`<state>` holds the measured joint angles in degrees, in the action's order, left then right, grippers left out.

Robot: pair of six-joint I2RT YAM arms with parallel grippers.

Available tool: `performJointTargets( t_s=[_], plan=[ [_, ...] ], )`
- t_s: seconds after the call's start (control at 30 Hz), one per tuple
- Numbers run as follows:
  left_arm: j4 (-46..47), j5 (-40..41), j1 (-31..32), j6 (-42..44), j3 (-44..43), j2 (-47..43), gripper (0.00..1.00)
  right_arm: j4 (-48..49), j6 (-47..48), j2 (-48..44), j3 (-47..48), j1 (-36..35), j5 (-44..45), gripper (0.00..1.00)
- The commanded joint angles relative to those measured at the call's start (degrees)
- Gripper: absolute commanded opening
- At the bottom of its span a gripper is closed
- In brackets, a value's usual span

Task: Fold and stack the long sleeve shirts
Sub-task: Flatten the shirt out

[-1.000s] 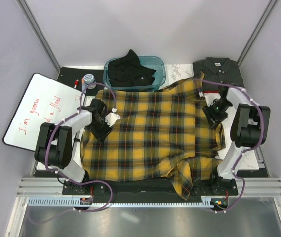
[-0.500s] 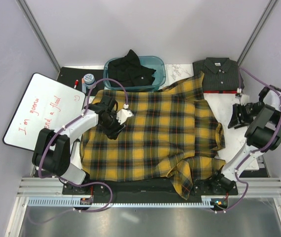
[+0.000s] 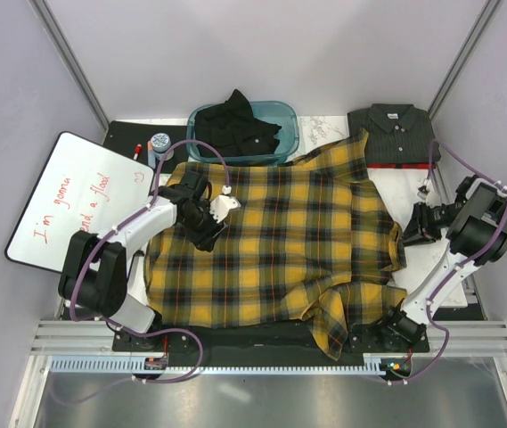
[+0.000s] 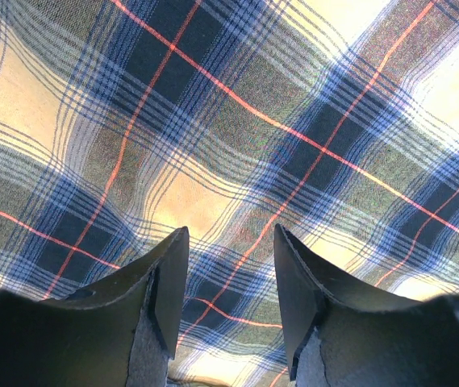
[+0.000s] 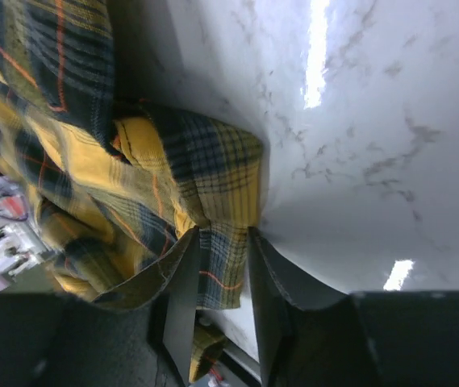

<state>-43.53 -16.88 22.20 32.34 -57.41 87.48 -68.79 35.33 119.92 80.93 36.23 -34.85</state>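
One plaid shirt (image 3: 280, 241) under left gripper (image 4: 231, 266)

- Whiteboard (image 3: 75, 201) with red handwriting, at the left edge.
- Red marker (image 3: 137, 150) and round jar (image 3: 160, 143), just beside it.
- Teal tub (image 3: 290, 134), far centre.
- Marbled white tabletop (image 5: 374, 121).

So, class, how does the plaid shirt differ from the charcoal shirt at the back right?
The plaid shirt is yellow and black with thin red lines; the charcoal shirt is dark all over. The plaid shirt lies spread open, while the charcoal shirt is folded into a neat rectangle. Both rest on the table.
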Motion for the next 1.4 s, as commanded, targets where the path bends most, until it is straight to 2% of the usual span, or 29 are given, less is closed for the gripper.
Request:
performJointTargets(
  t_s=[0.0,0.07,0.17,0.2,0.23,0.4,0.5,0.67,0.7,0.73,0.77,0.83,0.9,1.03,1.07,1.2,1.37],
  plan=[
    [0.5,-1.5,-0.1,-1.4,-1.7,0.0,0.53,4.2,-1.4,1.9,-2.9,-0.3,-2.8,0.36],
    [0.7,-1.5,-0.1,-1.7,-1.8,0.6,0.53,4.6,-1.8,1.6,-3.3,-1.3,-2.9,0.32],
    [1.0,-1.1,-0.1,-2.2,-2.0,1.9,0.52,7.9,-4.3,0.0,-4.5,-4.0,1.4,0.15],
    [1.4,-0.7,-0.1,-2.3,-2.1,2.2,0.52,11.0,-5.3,-1.9,-5.5,-4.8,3.9,0.01],
    [1.6,-0.3,-0.1,-2.5,-2.1,2.4,0.52,12.4,-6.3,-2.9,-5.9,-5.6,5.9,0.0],
    [1.8,2.8,-0.1,-3.9,-3.1,5.2,0.51,16.6,-5.2,-8.6,-2.9,-5.4,20.5,0.0],
    [1.8,4.0,-0.1,-5.1,-3.2,5.8,0.51,16.8,-2.9,-10.4,0.1,-5.2,26.4,0.0],
    [1.8,4.6,-0.1,-5.9,-1.3,8.0,0.51,15.8,-0.7,-11.1,3.5,-6.0,28.3,0.0],
    [1.8,4.5,-0.1,-5.4,-0.7,8.6,0.5,14.6,0.3,-10.9,4.1,-7.0,28.0,0.09],
    [2.0,4.6,-0.1,-5.3,-0.2,8.8,0.5,13.1,0.8,-10.9,5.4,-7.6,27.3,0.25],
    [2.0,5.1,-0.2,-4.8,0.9,8.8,0.5,11.2,1.1,-11.4,5.8,-7.8,26.8,0.45],
    [2.4,6.2,-0.3,-4.7,2.5,9.1,0.5,10.0,2.2,-13.8,6.3,-7.8,24.4,0.66],
    [2.3,6.7,-1.6,-4.6,2.8,9.5,0.5,6.7,3.6,-15.5,6.8,-7.8,22.5,0.66],
    [2.8,8.0,-3.6,-4.2,2.3,10.0,0.48,-0.1,10.4,-19.3,3.3,-8.8,16.5,0.45],
    [3.2,7.6,-3.8,-4.3,2.0,9.5,0.48,-1.1,11.1,-19.5,2.1,-10.8,16.3,0.43],
    [3.3,5.0,-3.7,-4.8,-0.3,7.5,0.48,0.0,11.0,-19.3,-2.8,-15.4,14.9,0.39],
    [3.5,7.1,-3.6,-5.1,-1.7,12.2,0.48,7.8,8.3,-15.8,-8.2,-19.6,17.4,0.34]
  ],
)
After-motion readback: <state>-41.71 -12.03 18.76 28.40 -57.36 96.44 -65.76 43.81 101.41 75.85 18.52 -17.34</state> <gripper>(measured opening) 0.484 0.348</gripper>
